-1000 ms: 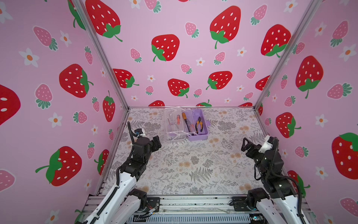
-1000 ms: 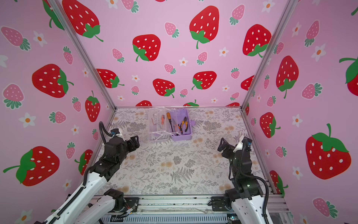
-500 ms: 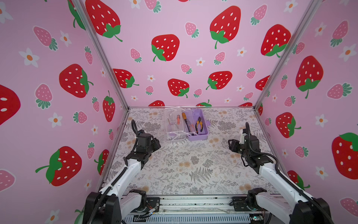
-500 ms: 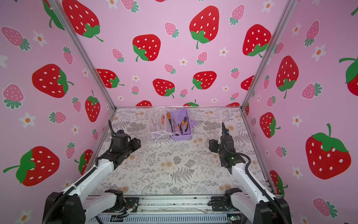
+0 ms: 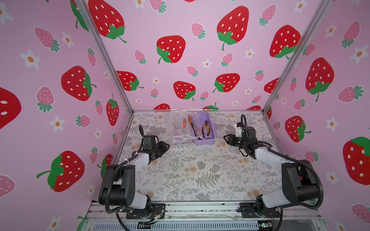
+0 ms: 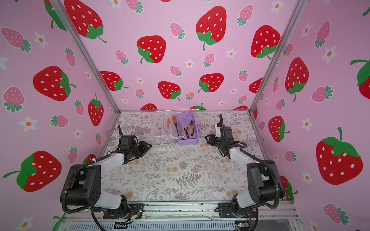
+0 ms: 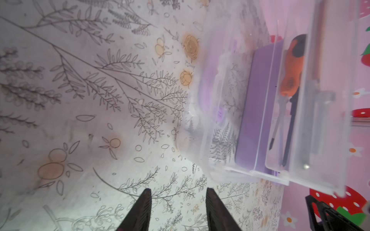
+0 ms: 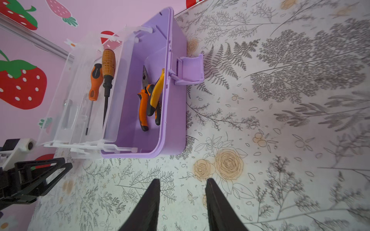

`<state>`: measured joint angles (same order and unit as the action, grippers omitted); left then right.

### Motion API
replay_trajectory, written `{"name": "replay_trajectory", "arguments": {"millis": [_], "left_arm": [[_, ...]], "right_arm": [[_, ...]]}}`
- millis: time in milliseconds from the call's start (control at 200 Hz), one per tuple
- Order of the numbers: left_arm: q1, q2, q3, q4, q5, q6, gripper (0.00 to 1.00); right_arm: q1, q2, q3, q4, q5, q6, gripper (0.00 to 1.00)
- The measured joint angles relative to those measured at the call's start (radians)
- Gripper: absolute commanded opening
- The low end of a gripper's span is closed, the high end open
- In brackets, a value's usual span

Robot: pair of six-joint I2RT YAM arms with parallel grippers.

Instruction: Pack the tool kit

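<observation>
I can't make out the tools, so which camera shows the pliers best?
The right wrist view: the pliers lie close up inside the purple box, orange handles and tips clear. In both top views the pliers are tiny, far back. The left wrist view does not show them.

Both top views are bright and evenly lit by diffuse light, with hardly any shadow on the surface point(image 5: 200, 170). The walls point(image 5: 50, 120) stretch outward at the frame edges in wide-angle distortion. The left wrist view is hazy and soft, the clear lid point(image 7: 220, 90) smeared by blur, with a washed-out pale patch on the surface beside the left tool point(image 7: 178, 189). The right wrist view is sharp at the lilac box point(image 8: 174, 90) but blurs toward the far floral edge.
</observation>
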<state>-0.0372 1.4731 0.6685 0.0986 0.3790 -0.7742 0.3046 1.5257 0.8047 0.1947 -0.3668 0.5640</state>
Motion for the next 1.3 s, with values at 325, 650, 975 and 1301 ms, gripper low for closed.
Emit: {"name": "replay_trajectory", "arguments": {"millis": [325,650,975,1301], "left_arm": [[0.009,0.076,0.049,0.009,0.010,-0.010,0.24],[0.029,0.164,0.113,0.016,0.017,-0.014,0.10],[0.031,0.286,0.153,0.062,0.050,-0.039,0.07],[0.031,0.304,0.169,0.099,0.092,-0.077,0.07]], "right_arm": [[0.000,0.211,0.122,0.058,-0.097,0.034,0.41],[0.000,0.356,0.247,0.084,-0.153,0.062,0.41],[0.000,0.470,0.322,0.168,-0.216,0.135,0.37],[-0.001,0.535,0.374,0.227,-0.245,0.180,0.37]]}}
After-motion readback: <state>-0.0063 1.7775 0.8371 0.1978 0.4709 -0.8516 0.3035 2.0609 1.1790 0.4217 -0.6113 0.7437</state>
